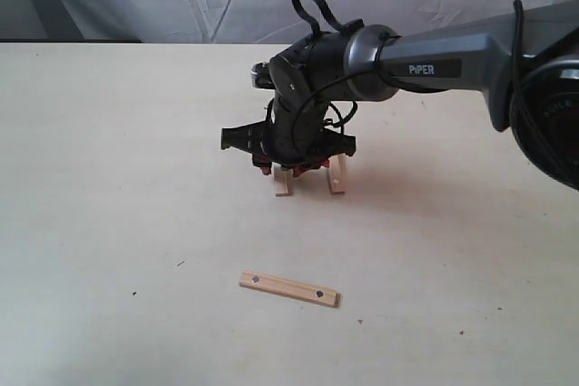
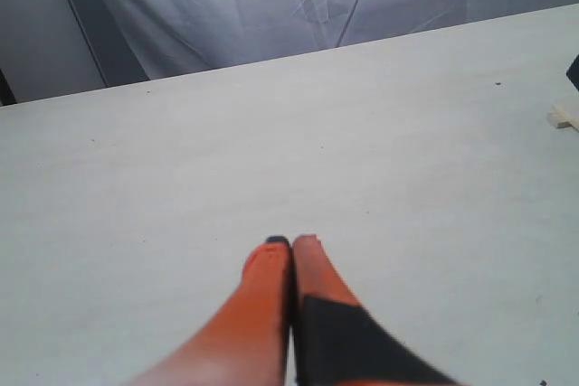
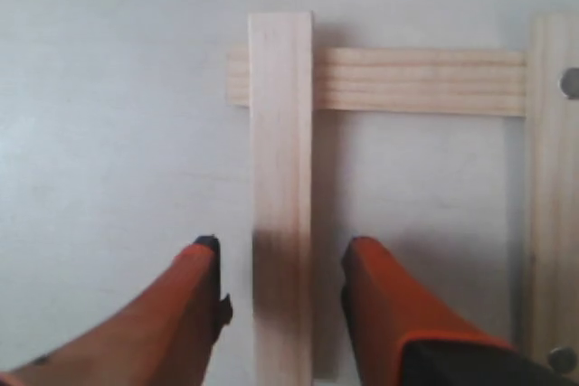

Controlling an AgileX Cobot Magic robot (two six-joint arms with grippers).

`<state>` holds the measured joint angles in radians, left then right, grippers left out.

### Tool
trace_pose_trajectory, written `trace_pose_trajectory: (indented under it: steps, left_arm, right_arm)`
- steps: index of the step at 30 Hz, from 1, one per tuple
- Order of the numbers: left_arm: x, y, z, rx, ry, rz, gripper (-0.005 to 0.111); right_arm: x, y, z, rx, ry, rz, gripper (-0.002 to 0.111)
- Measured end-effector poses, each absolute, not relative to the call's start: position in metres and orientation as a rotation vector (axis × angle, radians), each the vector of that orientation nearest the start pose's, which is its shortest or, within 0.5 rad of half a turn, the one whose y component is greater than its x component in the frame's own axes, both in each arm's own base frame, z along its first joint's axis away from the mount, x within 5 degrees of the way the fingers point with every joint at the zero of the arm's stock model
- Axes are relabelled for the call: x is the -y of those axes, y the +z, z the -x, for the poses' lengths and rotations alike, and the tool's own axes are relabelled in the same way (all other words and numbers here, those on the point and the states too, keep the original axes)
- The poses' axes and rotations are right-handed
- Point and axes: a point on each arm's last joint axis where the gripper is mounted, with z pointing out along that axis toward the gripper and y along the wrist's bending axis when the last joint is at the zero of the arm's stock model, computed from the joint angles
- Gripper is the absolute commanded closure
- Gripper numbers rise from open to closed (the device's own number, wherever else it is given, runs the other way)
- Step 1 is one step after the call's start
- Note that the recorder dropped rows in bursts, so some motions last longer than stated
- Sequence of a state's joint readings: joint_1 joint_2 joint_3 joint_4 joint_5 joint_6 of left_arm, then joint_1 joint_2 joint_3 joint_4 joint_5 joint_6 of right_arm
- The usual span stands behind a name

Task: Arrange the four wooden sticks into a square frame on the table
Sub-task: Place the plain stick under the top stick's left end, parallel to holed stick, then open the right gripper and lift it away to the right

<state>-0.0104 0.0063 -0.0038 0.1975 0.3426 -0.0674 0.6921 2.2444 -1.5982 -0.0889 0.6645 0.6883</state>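
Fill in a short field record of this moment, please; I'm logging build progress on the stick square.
placed sticks: three; straddled stick and third stick both lie over the cross stick
loose stick: flat on the table, apart from the other three
progress: three of four sides laid
right tool: open around the straddled stick, not touching it
left tool: shut, holding nothing, over the table
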Motion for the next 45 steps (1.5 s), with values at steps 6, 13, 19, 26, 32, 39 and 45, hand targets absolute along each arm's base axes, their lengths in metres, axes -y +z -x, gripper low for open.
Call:
trace_pose_trajectory:
  steps: [6, 13, 19, 26, 32, 39, 45]
  left_arm:
    - [-0.005, 0.184, -0.054, -1.823, 0.137, -0.071, 0.106]
    - [-0.005, 0.184, -0.054, -1.823, 0.137, -0.071, 0.106]
    - [-0.006, 0.184, -0.054, -1.822, 0.15, -0.081, 0.106]
    - [-0.01, 0.193, -0.055, -1.712, 0.386, -0.266, 0.106]
    - [0.006, 0.223, -0.055, -1.347, 0.313, -0.352, 0.106]
    - [0.022, 0.251, -0.041, -0.981, 0.128, -0.366, 0.106]
    - [0.026, 0.259, -0.035, -0.916, -0.155, -0.257, 0.106]
  right_arm:
    - [-0.283, 0.16, -0.349, -2.833, 0.201, 0.242, 0.108]
    - [-0.229, 0.194, -0.328, -2.838, 0.181, 0.351, 0.108]
    - [-0.179, 0.198, -0.308, -2.844, 0.283, 0.35, 0.108]
    - [-0.111, 0.212, -0.289, -2.794, 0.341, 0.206, 0.108]
    - [-0.079, 0.223, -0.266, -2.743, 0.353, 0.164, 0.108]
    - [-0.077, 0.236, -0.26, -2.694, 0.358, 0.189, 0.108]
    - [-0.077, 0.235, -0.259, -2.695, 0.359, 0.19, 0.108]
